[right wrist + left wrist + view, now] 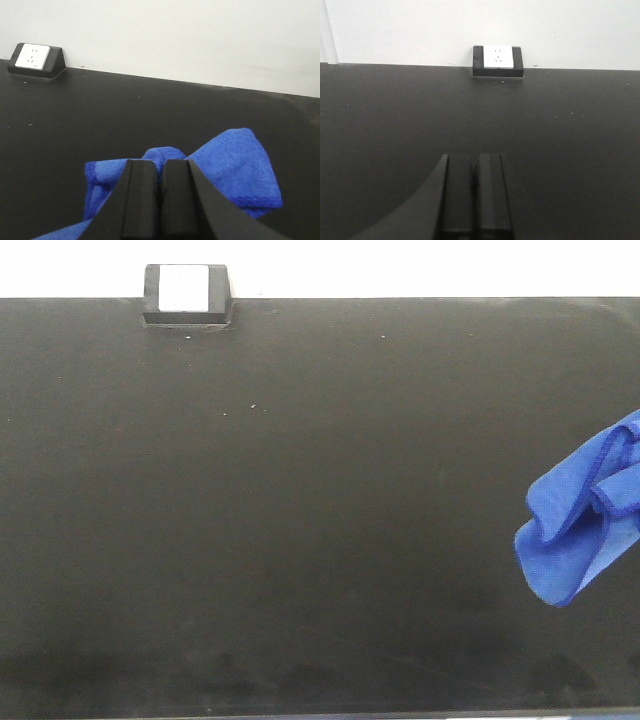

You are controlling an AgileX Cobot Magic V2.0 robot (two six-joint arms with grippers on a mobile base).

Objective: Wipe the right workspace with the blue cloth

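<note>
The blue cloth (580, 522) hangs crumpled from my right gripper above the black table's right side, partly cut off by the frame. In the right wrist view my right gripper (160, 167) is shut on a raised fold of the blue cloth (235, 165), which spreads to both sides of the fingers. In the left wrist view my left gripper (476, 162) is shut and empty, low over the bare black table (560, 130). Neither gripper shows in the front view.
A black wedge-shaped power socket with a white face (186, 293) sits at the table's back edge, left of centre; it also shows in the left wrist view (498, 60) and the right wrist view (35, 60). A white wall stands behind the table.
</note>
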